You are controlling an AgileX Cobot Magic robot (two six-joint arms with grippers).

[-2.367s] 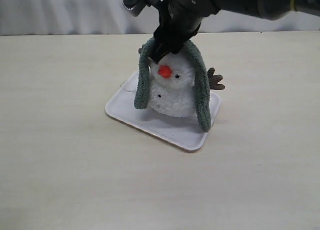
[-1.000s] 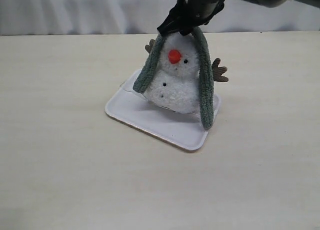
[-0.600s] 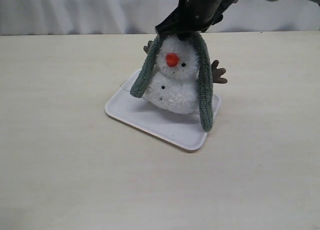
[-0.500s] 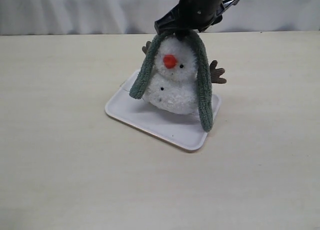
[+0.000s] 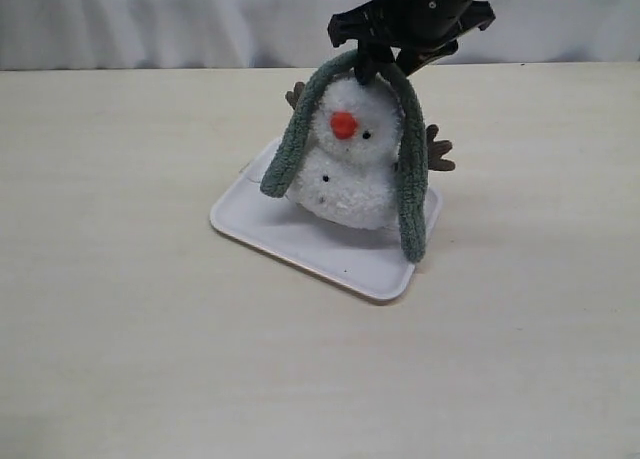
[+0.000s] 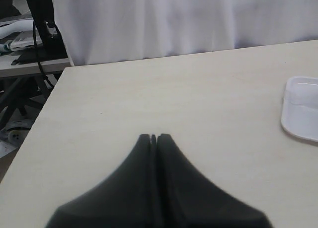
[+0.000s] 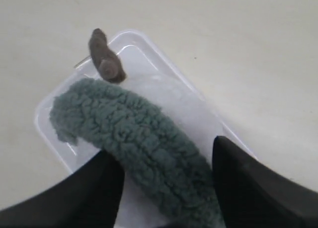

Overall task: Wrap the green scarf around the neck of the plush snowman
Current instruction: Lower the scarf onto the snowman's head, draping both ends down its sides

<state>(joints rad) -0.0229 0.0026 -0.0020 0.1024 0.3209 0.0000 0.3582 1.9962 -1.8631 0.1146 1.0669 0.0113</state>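
The plush snowman [image 5: 347, 177] stands on a flat white tray [image 5: 300, 241], facing the camera. The green scarf [image 5: 410, 179] is draped over the top of its head, and both ends hang down past its sides; the neck is bare in front. My right gripper [image 5: 385, 67] hovers just above the head, over the scarf's middle. In the right wrist view its fingers stand wide apart on either side of the scarf [image 7: 141, 143], open [image 7: 164, 148]. A brown twig arm [image 7: 107, 64] shows beyond. My left gripper [image 6: 154, 136] is shut on nothing over bare table.
The tray's corner [image 6: 300, 109] shows in the left wrist view, well away from that gripper. A white curtain [image 5: 150, 19] runs behind the table's far edge. The second twig arm [image 5: 438, 149] sticks out at the snowman's right side.
My right gripper has moved right and lifted a little off the snowman's head. The snowman has rocked back upright, and the scarf stays draped over its head.
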